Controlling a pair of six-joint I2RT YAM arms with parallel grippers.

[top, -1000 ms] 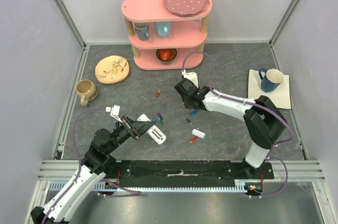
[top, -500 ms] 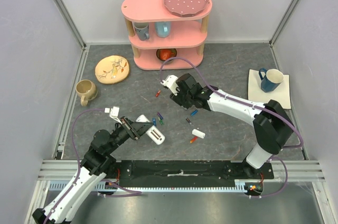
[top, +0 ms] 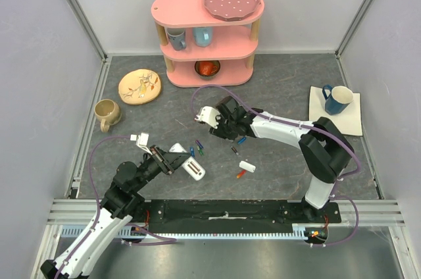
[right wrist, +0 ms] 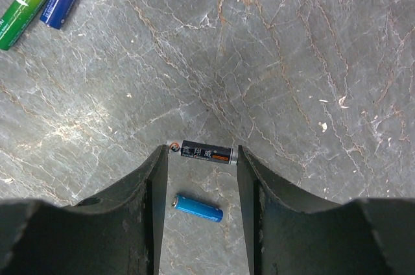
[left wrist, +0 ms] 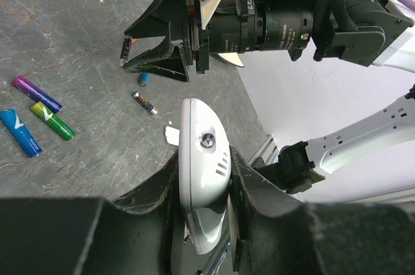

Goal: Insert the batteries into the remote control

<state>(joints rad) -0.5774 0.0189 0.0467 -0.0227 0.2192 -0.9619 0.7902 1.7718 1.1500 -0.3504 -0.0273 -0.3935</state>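
My left gripper [top: 172,158] is shut on the white remote control [left wrist: 202,165], holding it by its edges above the table at the near left. My right gripper [right wrist: 201,158] hovers mid-table, shut end to end on a dark grey battery [right wrist: 206,153], which hangs clear of the surface. Under it a blue battery [right wrist: 198,208] lies on the table. More loose batteries lie about: blue [left wrist: 19,132], green [left wrist: 52,120], purple [left wrist: 37,93], a second dark one [top: 234,150] and orange-red ones [top: 197,116] [top: 241,174].
A small white plastic piece [top: 247,166] lies near the middle. A pink shelf [top: 207,35] with crockery stands at the back, a yellow plate [top: 139,86] and beige mug [top: 107,113] at the left, and a blue mug [top: 337,99] on a white mat at the right.
My right gripper has turned, shifting only slightly, with the dark battery still between its fingers. The left gripper and the remote have barely shifted.
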